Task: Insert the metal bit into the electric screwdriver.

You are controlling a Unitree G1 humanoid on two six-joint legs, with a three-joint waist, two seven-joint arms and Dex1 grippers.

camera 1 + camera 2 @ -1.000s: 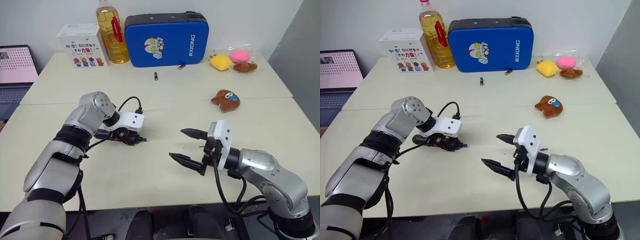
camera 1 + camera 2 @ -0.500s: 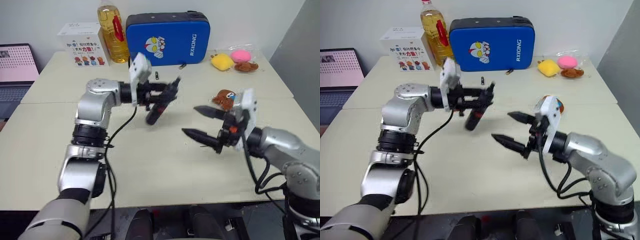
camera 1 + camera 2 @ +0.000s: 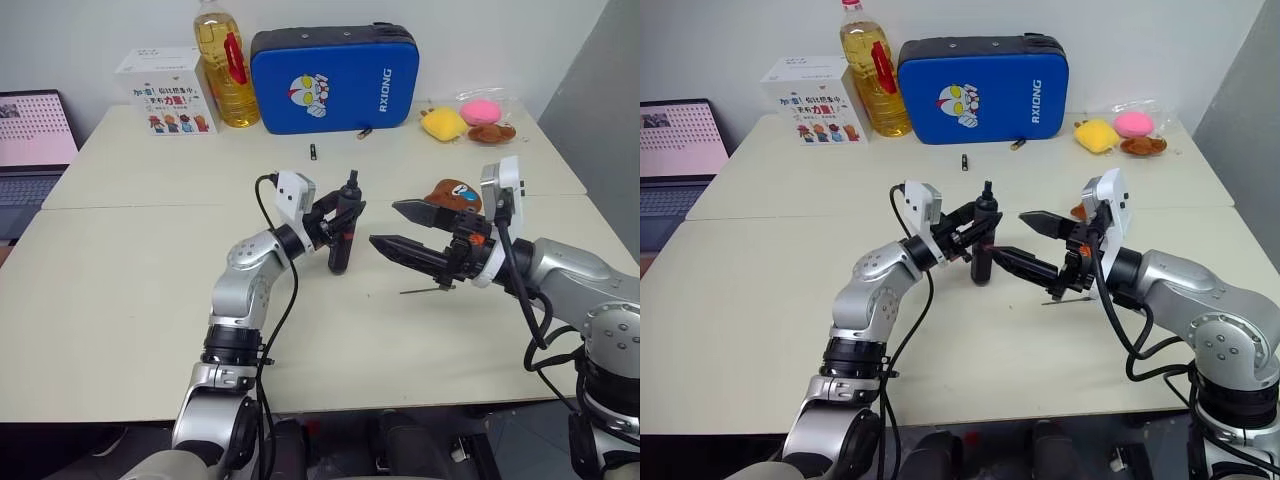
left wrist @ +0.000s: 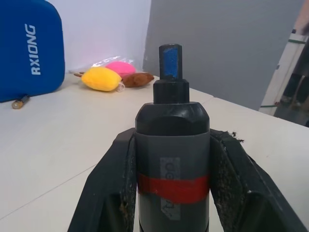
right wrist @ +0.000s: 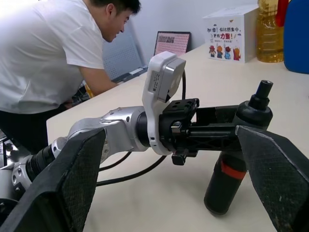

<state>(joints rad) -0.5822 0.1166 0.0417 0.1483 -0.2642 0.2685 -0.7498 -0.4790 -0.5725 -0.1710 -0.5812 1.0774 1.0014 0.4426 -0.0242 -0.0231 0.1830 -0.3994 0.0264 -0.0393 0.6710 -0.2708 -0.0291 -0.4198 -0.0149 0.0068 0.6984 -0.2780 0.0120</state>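
so your left gripper [image 3: 335, 222] is clamped on the slim black red-banded electric screwdriver [image 3: 343, 236], tip up, but the thin dark metal bit [image 3: 421, 290] lies on the cream table [image 3: 120, 300] under your wide-open, empty right gripper [image 3: 388, 228]

The electric screwdriver [image 3: 342, 232] is a slim pen-shaped tool with a black body and a red band [image 4: 173, 186] round its middle; it stands nearly upright above the desk [image 3: 130, 290], narrow dark tip [image 3: 351, 180] uppermost and blunt end lowest, clear of the surface; it is clamped at mid-body in the left pincer [image 3: 338, 222]; the tip's end face looks blue in the left wrist view; the metal bit [image 3: 421, 291] is a very thin, straight, dark rod lying flat on the desk, just right of the screwdriver and apart from it.
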